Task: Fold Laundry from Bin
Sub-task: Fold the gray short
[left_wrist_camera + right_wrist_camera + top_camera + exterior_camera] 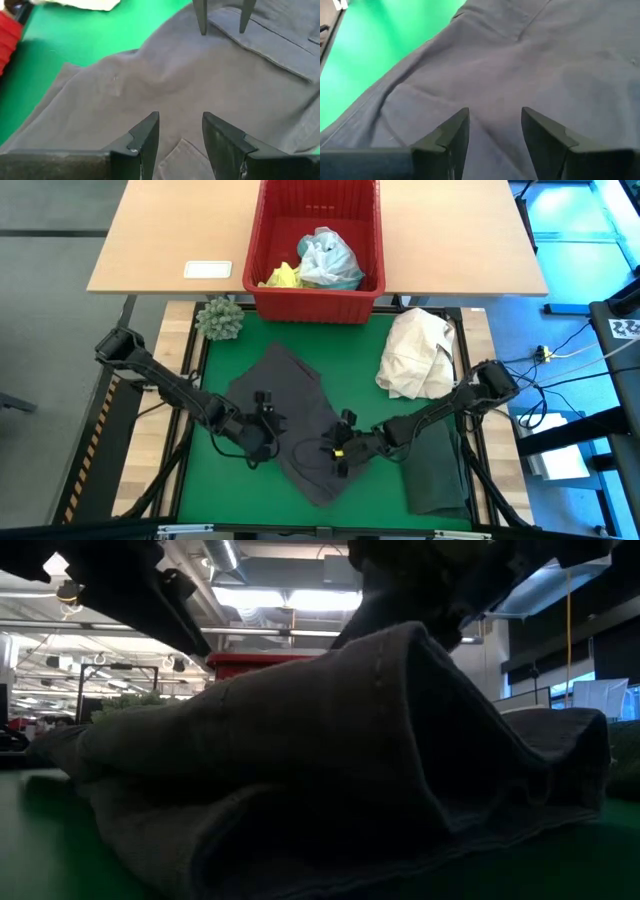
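Observation:
A grey garment of the laundry lies spread on the green mat, rumpled, with one fold standing up as a ridge. My left gripper hangs low over its left half, open, a hem edge showing between the fingers. My right gripper is open over its right half, fingers pointing down at the cloth. The red bin stands on the wooden table at the far side, holding yellow and turquoise laundry. A dark green garment lies flat at the near right. My right gripper's two fingertips come down from above onto the grey garment beside a raised seam fold, standing apart. I cannot tell whether they touch the cloth. My left gripper shows no plain contact with the garment.
A cream-white cloth bundle lies on the mat's far right. A green spiky ball sits at the far left corner. A white card lies on the wooden table left of the bin. Bare green mat shows at the near left.

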Robot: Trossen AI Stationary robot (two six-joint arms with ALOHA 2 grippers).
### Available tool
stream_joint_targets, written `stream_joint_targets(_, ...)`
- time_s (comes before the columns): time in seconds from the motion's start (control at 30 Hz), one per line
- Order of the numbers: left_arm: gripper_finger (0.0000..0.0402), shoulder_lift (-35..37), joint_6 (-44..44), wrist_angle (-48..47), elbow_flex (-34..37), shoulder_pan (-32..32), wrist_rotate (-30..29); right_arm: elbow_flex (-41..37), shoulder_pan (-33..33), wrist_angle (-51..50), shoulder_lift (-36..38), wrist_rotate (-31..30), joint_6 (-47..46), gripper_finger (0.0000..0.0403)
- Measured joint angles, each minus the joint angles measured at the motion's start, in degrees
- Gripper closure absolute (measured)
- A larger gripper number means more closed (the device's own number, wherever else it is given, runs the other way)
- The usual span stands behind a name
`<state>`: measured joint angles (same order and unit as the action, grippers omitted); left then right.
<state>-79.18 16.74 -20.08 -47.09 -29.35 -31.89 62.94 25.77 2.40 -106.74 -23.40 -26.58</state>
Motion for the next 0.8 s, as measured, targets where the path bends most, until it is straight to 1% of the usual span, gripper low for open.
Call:
stream_joint_targets(0.13, 0.0258, 0.00, 3.81, 0.07, 0.00, -1.36, -2.93, 0.00, -0.41, 4.58, -0.24, 0.65, 0.95, 0.0226)
stream_joint_targets(0.2, 0.0258, 0.00, 5.21, 0.08, 0.00, -1.70, -1.89, 0.00, -0.41, 7.99, -0.24, 2.38, 3.42, 0.0226)
stream_joint_targets(0.27, 0.0258, 0.00, 7.14, 0.28, 0.00, -2.16, -0.54, 0.00, -0.37, 11.08, -0.26, 2.62, 6.92, 0.0226)
stream_joint_targets(0.4, 0.0258, 0.00, 11.02, 0.11, 0.00, -3.38, -0.23, 0.00, -0.35, 17.25, -0.26, 2.89, 11.28, 0.0226)
stream_joint_targets(0.63, 0.0258, 0.00, 15.88, 0.18, 0.00, -7.35, -0.16, 0.02, -1.24, 24.11, -0.35, 2.93, 17.72, 0.0226)
stream_joint_targets(0.8, 0.0258, -0.30, 17.08, 0.57, 0.00, -10.75, -0.27, 0.00, -3.57, 24.48, -0.37, 2.98, 17.99, 0.0226)
